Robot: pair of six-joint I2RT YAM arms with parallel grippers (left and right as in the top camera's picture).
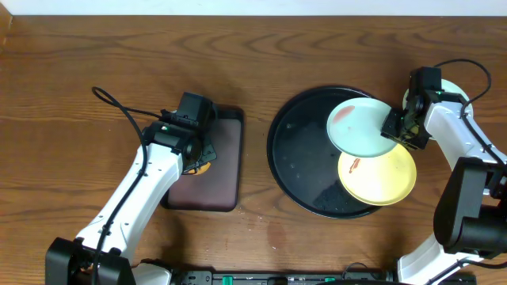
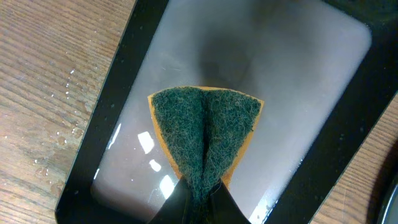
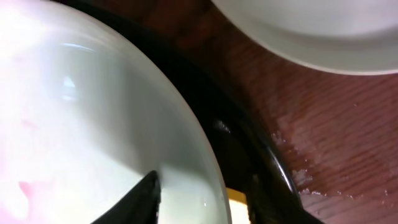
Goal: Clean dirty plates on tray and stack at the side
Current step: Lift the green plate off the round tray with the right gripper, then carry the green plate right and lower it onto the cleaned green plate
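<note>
Pick-up step: right tool at rim of smeared blue plate, lying on tray, overlapping yellow plate; not yet holding, whether closing impossible to tell. Left tool clamped on folded sponge above small tray. Next: firm rim hold, level lift toward sponge.

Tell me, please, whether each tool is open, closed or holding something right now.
Left tool: closed on the green sponge.
Right tool: at the pale blue plate rim; open, not yet holding; whether it is closing cannot be told.
</note>
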